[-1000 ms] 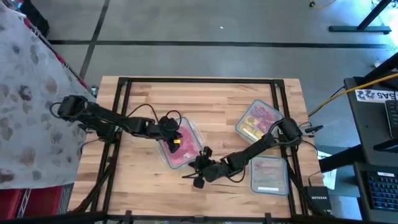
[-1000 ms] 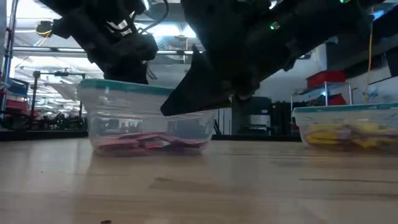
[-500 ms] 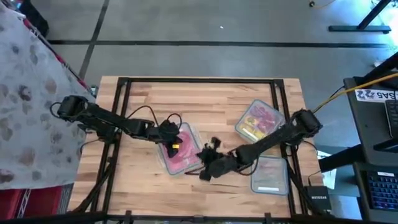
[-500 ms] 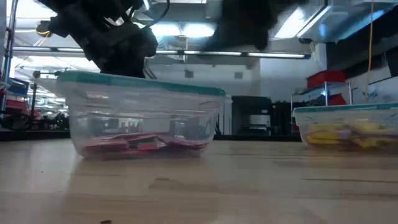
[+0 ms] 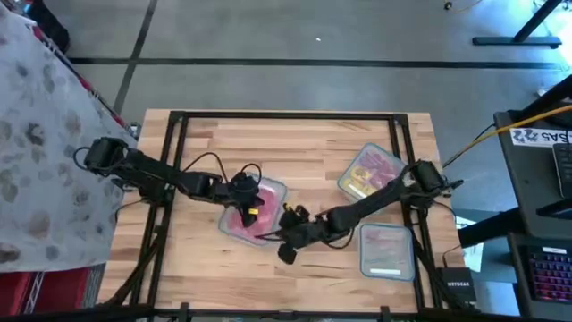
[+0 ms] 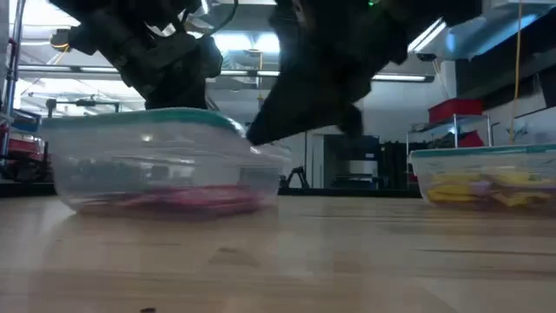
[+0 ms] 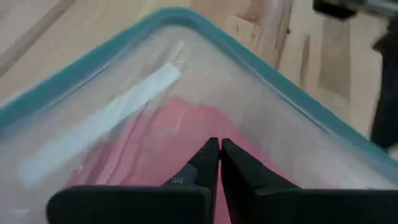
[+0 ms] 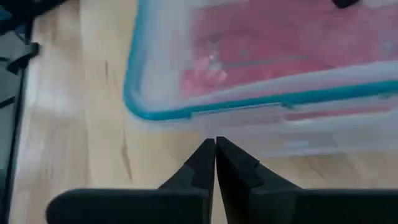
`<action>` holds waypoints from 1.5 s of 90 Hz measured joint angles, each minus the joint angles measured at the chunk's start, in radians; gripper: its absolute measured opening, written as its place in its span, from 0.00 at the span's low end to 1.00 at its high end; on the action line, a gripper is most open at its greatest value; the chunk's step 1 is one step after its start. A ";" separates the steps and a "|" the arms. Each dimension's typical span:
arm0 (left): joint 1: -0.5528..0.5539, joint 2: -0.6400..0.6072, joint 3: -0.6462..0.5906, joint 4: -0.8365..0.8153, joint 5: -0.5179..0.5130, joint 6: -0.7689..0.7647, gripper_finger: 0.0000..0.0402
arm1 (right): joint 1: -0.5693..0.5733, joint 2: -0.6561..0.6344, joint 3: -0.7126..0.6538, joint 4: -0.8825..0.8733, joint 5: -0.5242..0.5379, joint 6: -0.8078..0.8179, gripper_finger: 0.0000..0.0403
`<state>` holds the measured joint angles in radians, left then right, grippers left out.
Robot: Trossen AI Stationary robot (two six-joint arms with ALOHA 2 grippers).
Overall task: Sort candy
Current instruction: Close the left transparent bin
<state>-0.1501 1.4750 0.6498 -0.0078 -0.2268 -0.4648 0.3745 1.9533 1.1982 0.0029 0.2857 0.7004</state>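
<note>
Centrally on the wooden counter (image 5: 295,148), a clear teal-rimmed tub (image 5: 253,215) of red candy (image 5: 243,224) is seen. The left end effector (image 7: 219,148), fingers pressed together, is held over the tub's inside; the right end effector (image 8: 215,147), likewise closed, is poised just beside the tub's outer wall. Two more tubs (image 5: 371,174) are set close together on the right, and grey floor (image 5: 295,45) is seen beyond.

A wooden table (image 5: 295,148) with a dark metal frame along its edges carried three clear teal-rimmed tubs. One tub (image 5: 253,211) of red candy (image 5: 246,224) sat near the middle, a second (image 5: 371,173) with yellow and pink candy (image 5: 365,182) stood toward the right, and a third (image 5: 386,251) lay just beside it, nearer the front edge.
</note>
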 joint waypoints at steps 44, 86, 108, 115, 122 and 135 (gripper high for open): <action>0.002 0.008 0.001 -0.001 0.023 0.003 0.00 | 0.005 -0.036 0.001 -0.185 0.124 0.069 0.00; -0.010 0.115 0.005 0.131 0.029 0.014 0.00 | -0.065 0.076 -0.005 -0.019 0.105 -0.025 0.00; -0.014 0.118 0.005 0.171 0.060 0.033 0.00 | -0.007 -0.087 0.003 -0.308 0.153 -0.023 0.00; -0.014 0.119 0.005 0.181 0.063 0.036 0.00 | -0.002 -0.145 0.002 -0.434 0.254 0.007 0.00; -0.014 0.119 0.005 0.182 0.064 0.035 0.00 | -0.027 -0.190 0.002 -0.542 0.352 0.052 0.00; -0.018 0.120 0.004 0.186 0.064 0.047 0.00 | -0.126 -0.198 -0.005 -0.606 0.339 0.038 0.00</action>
<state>-0.1685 1.5949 0.6537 0.1783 -0.1630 -0.4178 0.2484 1.7557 1.1930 -0.6031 0.6242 0.7387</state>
